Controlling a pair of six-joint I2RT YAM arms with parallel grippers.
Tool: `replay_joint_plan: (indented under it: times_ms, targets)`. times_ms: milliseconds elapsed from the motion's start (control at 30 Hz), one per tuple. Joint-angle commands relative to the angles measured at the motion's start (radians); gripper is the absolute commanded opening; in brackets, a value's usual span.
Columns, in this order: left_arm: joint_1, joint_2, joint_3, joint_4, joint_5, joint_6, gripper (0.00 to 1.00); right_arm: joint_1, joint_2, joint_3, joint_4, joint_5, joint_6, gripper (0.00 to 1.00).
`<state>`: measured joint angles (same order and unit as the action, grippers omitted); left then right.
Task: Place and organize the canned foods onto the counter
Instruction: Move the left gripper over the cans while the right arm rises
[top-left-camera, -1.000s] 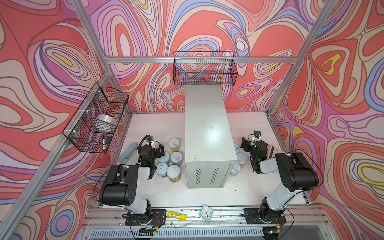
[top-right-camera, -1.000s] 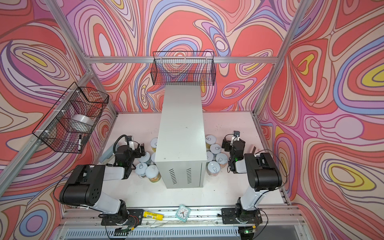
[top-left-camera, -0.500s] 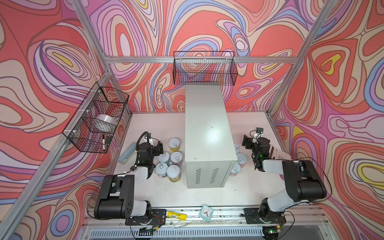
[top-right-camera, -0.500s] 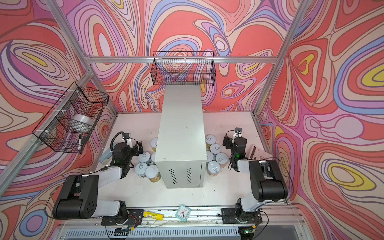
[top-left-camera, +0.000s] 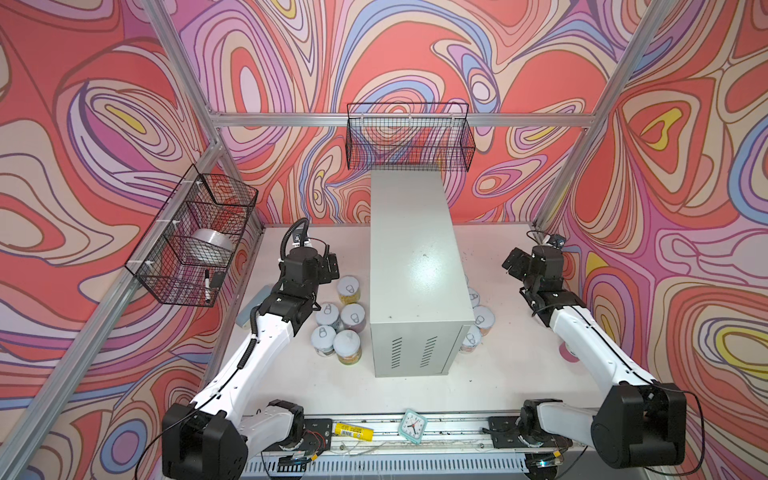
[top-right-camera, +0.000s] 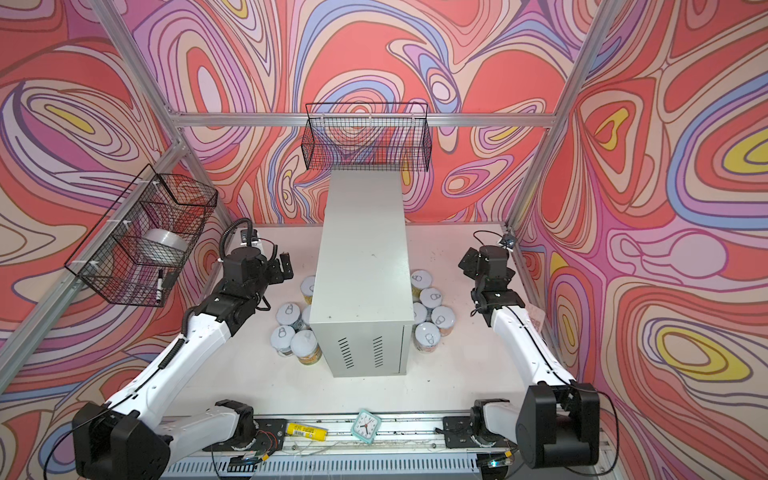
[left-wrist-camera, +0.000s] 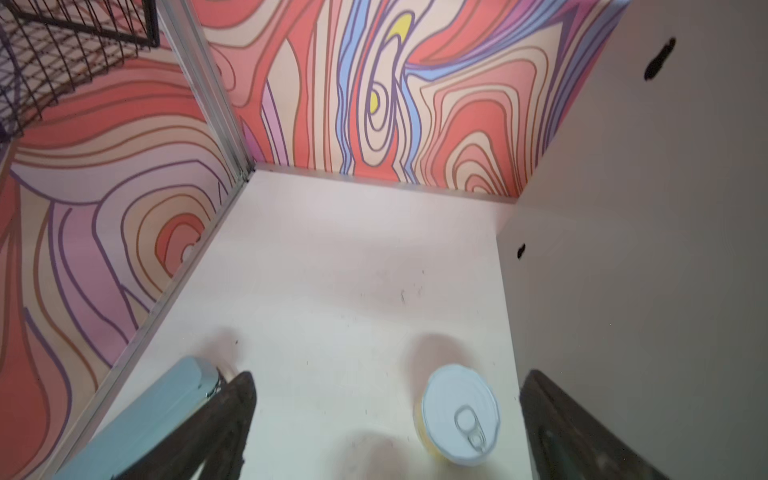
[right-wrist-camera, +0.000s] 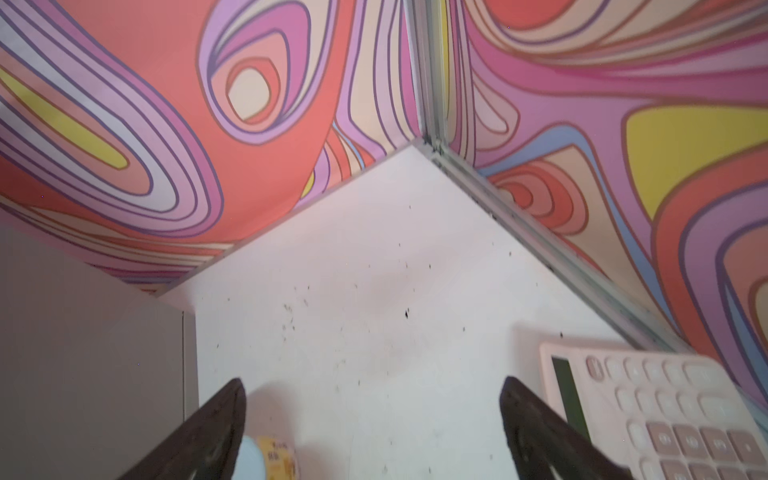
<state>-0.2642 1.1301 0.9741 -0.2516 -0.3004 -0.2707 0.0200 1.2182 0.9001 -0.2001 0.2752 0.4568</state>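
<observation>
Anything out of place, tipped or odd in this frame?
No spill or damage: the cans stand upright on the tabletop either side of the counter. Oddities: a small teal clock lies askew on the front rail, beside a yellow tube, both off the tabletop.

The left claw (top-left-camera: 331, 271) and right claw (top-left-camera: 510, 266) are lifting and drifting farther away as their arms are unfolding, elbows swinging back toward the near edge.
</observation>
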Motion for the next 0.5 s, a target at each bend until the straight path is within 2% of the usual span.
replay_joint_plan:
  times_ms: [0, 100, 167, 367, 467]
  targets:
    - [-0.05, -0.056, 0.04, -0.33, 0.009, -0.101, 1.0, 0.018, -0.033, 0.03, -0.243, -0.077, 0.054, 0.98]
    - [-0.15, -0.096, 0.049, -0.46, -0.084, -0.153, 1.0, 0.026, -0.054, 0.04, -0.33, -0.133, 0.049, 0.98]
    - [-0.192, -0.123, 0.029, -0.506, -0.106, -0.187, 1.0, 0.033, -0.072, 0.033, -0.36, -0.165, 0.047, 0.98]
    - [-0.226, -0.223, -0.052, -0.589, -0.054, -0.259, 1.0, 0.05, -0.128, -0.018, -0.402, -0.169, 0.038, 0.98]
    - [-0.228, -0.275, -0.071, -0.639, 0.046, -0.285, 1.0, 0.05, -0.131, -0.032, -0.412, -0.179, 0.027, 0.98]
